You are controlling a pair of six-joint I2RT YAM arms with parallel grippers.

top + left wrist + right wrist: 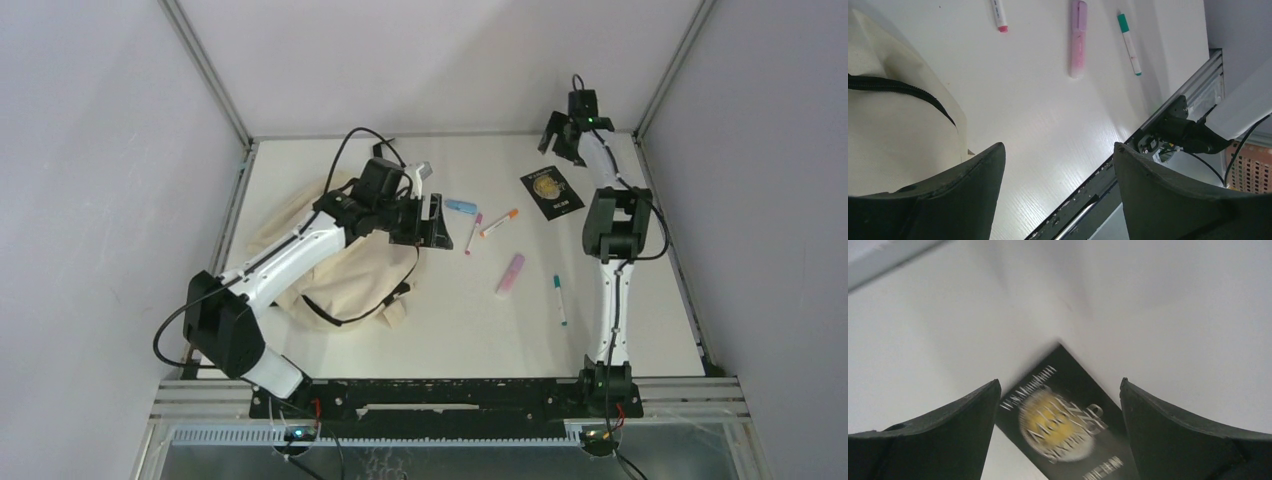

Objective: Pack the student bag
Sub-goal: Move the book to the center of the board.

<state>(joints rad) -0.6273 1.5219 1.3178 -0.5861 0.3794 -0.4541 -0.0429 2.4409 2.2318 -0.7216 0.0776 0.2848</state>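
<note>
The student bag [345, 275], cream fabric with black straps, lies slumped at the left of the table. In the left wrist view its cloth [893, 135] and black zipper [908, 90] fill the left side. My left gripper [435, 222] hangs open just right of the bag, nothing between its fingers [1058, 147]. My right gripper [558, 140] is raised at the back right, open, above a black book [551, 192] with a gold disc on its cover. In the blurred right wrist view the book [1068, 425] lies below and between the open fingers [1060, 382], not touched.
Loose on the table between the arms are a small blue item [461, 206], a pink-tipped pen [473, 233], an orange-tipped pen [499, 222], a pink highlighter [510, 273] and a teal pen [560, 299]. The table's metal front rail [1148, 125] runs well in front of the left gripper.
</note>
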